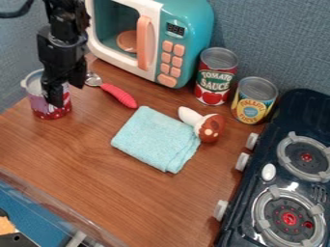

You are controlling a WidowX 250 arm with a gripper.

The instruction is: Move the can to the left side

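Pinkish-red can [46, 109] sits at left on the table [84, 164], end effector [65, 94] against its right side; can't tell if it's gripped. Should be stiff, fairly light, slick on the sides. I'd take it square across the upper wall.

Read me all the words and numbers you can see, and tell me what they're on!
"TOMATO SAUCE": on the red can.
Yellow-labelled can: there is writing, but it's too small to read for sure.
Toy microwave: its little display shows digits, too small to tell which.
Can at the far left: no words I can make out.
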